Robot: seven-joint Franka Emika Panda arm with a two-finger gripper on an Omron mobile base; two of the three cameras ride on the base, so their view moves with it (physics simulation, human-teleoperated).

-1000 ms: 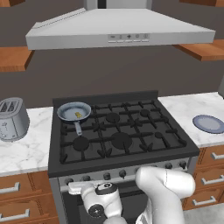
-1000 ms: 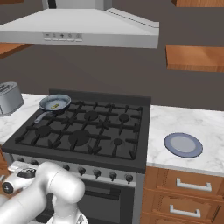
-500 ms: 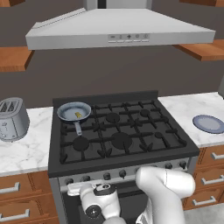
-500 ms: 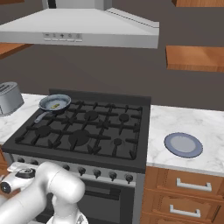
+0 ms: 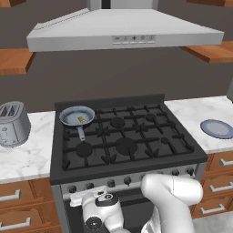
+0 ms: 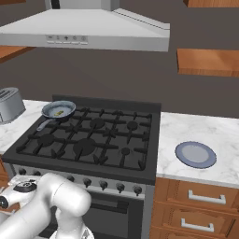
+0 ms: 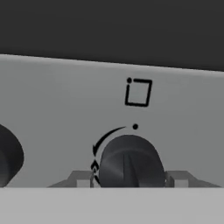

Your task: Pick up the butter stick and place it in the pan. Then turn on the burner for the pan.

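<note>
- the tiny pale-yellow butter stick (image 5: 81, 119) lies in the small round silver-grey frying pan (image 5: 77, 116) on the back-left burner, its straight handle pointing toward the stove front.
- the gripper (image 7: 127, 180) is down at the stove's front panel, squarely facing the round dark control knob (image 7: 129, 162).
- jaws stand part-open, one tip either side of that knob; whether they pinch it, i cannot tell.
- judging by this, a twist comes next.

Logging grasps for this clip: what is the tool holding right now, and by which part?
The tool straddles a stove knob, one finger on each side; whether they actually press it cannot be told. The butter stick lies in the pan.
</note>
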